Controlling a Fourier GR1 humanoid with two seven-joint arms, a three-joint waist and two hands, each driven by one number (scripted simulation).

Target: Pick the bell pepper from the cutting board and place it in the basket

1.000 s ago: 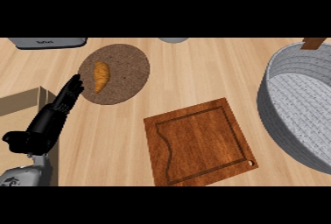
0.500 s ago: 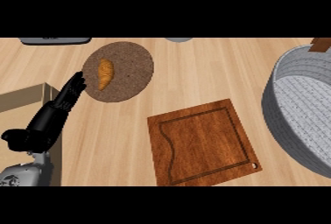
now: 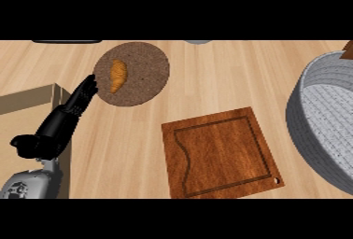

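Note:
A brown wooden cutting board (image 3: 221, 156) lies in the middle of the counter with nothing on it. No bell pepper shows anywhere in view. The grey woven basket (image 3: 324, 126) fills the right edge, only partly in frame, and what I see of its inside holds nothing. My left hand (image 3: 59, 126) stands at the left, open with its fingers straight, the fingertips reaching toward the round plate. My right hand does not show.
A round brown plate (image 3: 141, 70) at the back left carries an orange croissant (image 3: 118, 74). A beige block (image 3: 24, 102) sits at the left edge behind my left forearm. Dark and grey objects peek in along the far edge.
The whole view has shifted a little to the right and turned slightly across the frames. My left hand keeps the same open pose.

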